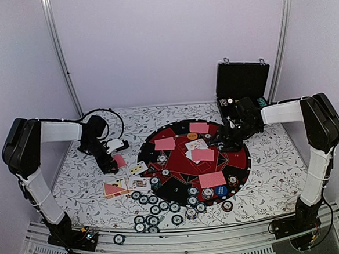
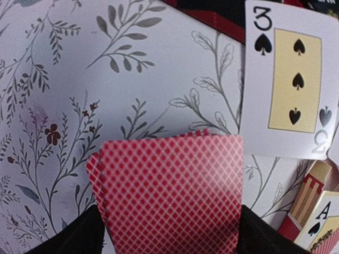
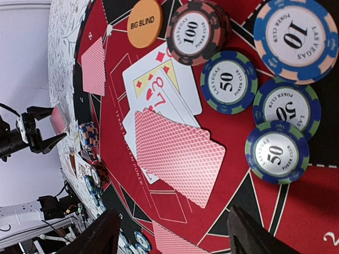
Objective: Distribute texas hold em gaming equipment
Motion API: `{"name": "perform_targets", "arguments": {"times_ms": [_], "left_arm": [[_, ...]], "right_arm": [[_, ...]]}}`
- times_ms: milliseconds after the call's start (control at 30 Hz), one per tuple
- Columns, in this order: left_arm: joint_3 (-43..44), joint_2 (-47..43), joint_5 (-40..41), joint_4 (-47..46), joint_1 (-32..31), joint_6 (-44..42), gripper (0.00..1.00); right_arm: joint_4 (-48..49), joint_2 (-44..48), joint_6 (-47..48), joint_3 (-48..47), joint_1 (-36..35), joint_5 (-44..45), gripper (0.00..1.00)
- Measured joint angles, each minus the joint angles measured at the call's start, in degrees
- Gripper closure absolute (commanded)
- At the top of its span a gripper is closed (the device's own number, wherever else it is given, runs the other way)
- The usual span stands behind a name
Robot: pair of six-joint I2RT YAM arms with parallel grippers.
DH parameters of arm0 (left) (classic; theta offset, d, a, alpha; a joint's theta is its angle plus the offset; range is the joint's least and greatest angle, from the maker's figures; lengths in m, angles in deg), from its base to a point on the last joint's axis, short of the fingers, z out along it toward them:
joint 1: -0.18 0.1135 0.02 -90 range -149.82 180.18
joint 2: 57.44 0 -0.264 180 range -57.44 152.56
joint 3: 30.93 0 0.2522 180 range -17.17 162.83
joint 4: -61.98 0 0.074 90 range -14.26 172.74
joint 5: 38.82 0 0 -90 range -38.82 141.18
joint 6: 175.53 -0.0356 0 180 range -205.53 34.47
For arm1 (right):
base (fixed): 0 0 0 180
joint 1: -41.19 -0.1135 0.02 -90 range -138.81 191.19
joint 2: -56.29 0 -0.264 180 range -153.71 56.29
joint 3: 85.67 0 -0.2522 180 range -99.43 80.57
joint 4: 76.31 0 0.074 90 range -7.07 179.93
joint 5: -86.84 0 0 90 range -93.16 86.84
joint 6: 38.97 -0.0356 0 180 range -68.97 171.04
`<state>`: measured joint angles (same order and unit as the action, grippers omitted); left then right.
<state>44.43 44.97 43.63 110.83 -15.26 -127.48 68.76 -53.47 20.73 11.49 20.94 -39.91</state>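
Covering the table, a floral cloth (image 1: 277, 166); left gripper (image 2: 169, 233) releases red-backed cards (image 2: 169, 190), right gripper (image 3: 169, 233) wide

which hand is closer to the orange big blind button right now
Right. The right hand sits over the mat beside the big blind button; the left hand is off the mat, over face-down cards.

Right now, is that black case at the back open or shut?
Open. The black case has its lid standing upright, and chips show in the bottom half.
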Motion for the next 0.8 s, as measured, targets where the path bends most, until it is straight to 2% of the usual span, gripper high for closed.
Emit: {"name": "perform_targets", "arguments": {"times_ms": [167,300,500,667,800], "left_arm": [[0.46,-0.07,-0.13,-1.55,0.48,2.1,0.0],[4.04,-1.38,-1.84,-0.98,1.64,5.27,0.0],[5.95,-9.57,-7.21,-6.36,4.96,13.44,0.0],[-1.77,-15.47,-9.9,-18.51,5.75,19.8,0.0],[-10.75,-15.39,-6.19,-29.7,5.84,25.16,0.0]], "right_arm": [[-3.54,4.44,1.9,-1.44,0.0,4.04,0.01],[-5.53,7.96,3.17,-2.45,0.02,9.33,0.01],[-4.57,14.8,4.42,-1.01,0.98,22.36,0.01],[1.62,20.68,4.02,6.95,5.86,34.21,0.01],[13.16,25.79,5.11,19.39,8.44,47.34,0.01]]}}
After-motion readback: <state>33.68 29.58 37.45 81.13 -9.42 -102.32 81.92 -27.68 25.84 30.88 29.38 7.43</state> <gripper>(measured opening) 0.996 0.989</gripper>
